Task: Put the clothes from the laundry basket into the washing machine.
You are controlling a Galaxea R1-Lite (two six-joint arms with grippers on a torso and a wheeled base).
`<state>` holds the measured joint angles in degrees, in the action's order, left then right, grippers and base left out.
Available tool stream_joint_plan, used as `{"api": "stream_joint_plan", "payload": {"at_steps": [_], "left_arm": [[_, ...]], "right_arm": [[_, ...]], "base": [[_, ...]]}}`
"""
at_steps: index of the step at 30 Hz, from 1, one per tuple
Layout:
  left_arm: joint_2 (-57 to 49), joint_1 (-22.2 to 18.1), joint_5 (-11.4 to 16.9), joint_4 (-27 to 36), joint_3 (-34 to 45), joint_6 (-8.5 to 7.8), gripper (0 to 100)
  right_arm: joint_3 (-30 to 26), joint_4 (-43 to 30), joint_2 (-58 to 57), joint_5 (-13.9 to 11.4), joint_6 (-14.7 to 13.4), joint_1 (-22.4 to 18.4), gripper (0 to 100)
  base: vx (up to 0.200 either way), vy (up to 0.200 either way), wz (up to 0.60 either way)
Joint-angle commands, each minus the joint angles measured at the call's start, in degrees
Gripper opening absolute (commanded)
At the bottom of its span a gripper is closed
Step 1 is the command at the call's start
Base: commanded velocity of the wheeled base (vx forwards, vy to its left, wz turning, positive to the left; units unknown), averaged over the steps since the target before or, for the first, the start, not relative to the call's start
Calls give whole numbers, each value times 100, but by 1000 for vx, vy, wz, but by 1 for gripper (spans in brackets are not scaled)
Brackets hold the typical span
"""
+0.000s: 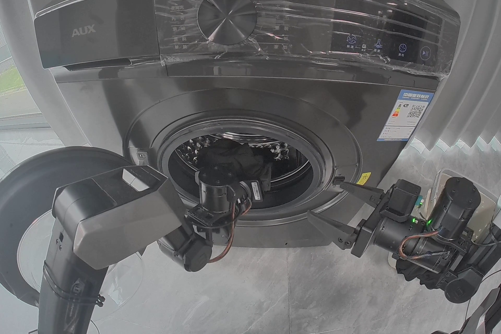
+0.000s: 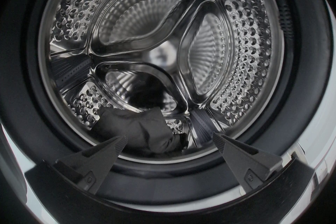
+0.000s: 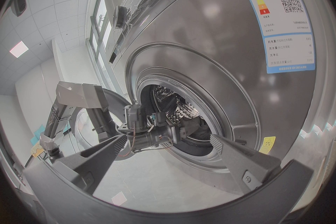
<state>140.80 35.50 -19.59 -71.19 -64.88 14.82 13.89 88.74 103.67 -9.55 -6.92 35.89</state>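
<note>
The washing machine [image 1: 292, 105] stands in the middle of the scene, a grey front-loader with its round door [image 1: 26, 194] swung open to the left. A big dial [image 1: 227, 15] sits on the control panel, and clear plastic film [image 1: 313, 11] is stretched over that panel. A blue-edged energy label [image 1: 405, 115] is stuck on the right of the front, with a small yellow sticker [image 1: 364, 178] just right of the door ring. Pale curtains [image 1: 469, 90] hang behind the machine on the right, and the floor [image 1: 292, 288] in front is grey tile.

The left arm reaches to the mouth of the machine, its wrist just at the door ring. The left gripper [image 2: 168, 135] points into the steel drum [image 2: 168, 53], and its jaws stand wide apart, gripping nothing. A dark garment [image 2: 140, 128] lies crumpled on the low part of the drum, farther in than the fingertips. I cannot tell whether one tip brushes the cloth. From the head camera the same garment [image 1: 235, 155] shows as a dark heap inside the opening, just above the left wrist.

The right gripper [image 1: 326, 200] hangs in front of the machine, right of the door ring and low down, near the yellow sticker. Its jaws are spread wide as well, with nothing between them. They point left, toward the opening and the left arm's wrist, well apart from the garment
</note>
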Motion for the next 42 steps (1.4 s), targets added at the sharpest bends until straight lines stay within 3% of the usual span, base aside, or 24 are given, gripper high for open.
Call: {"api": "stream_joint_plan", "payload": {"at_steps": [1, 8, 10, 21, 27, 33, 37, 42], "left_arm": [[-492, 203, -1, -369, 933, -15, 100], [-1283, 432, -1, -615, 2041, -23, 100], [-1740, 546, 17, -747, 2717, -32, 100], [-3147, 686, 25, -1213, 4370, -6, 100], [-3779, 1135, 34, -1626, 5354, 126, 100], [-4113, 1170, -150, -1766, 5679, 152, 100], [-4632, 1205, -212, -1758, 5987, 442, 100], [-5063, 1135, -388, -1731, 6479, 144, 100]], "right_arm": [[0, 3, -31, -3, -2, 15, 100], [0, 3, -31, -3, -2, 15, 100], [0, 3, -31, -3, -2, 23, 100], [-17, 3, -31, 5, -2, 23, 100], [-35, 3, -22, 5, -11, 59, 100], [-61, 3, -75, 14, -11, 67, 100], [-53, -5, -585, 40, -2, 199, 100], [-246, -58, -1059, 181, -11, 138, 100]], "base": [[0, 0, 0], [0, 0, 0], [0, 0, 0], [0, 0, 0], [0, 0, 0], [0, 0, 0], [0, 0, 0], [0, 0, 0]]}}
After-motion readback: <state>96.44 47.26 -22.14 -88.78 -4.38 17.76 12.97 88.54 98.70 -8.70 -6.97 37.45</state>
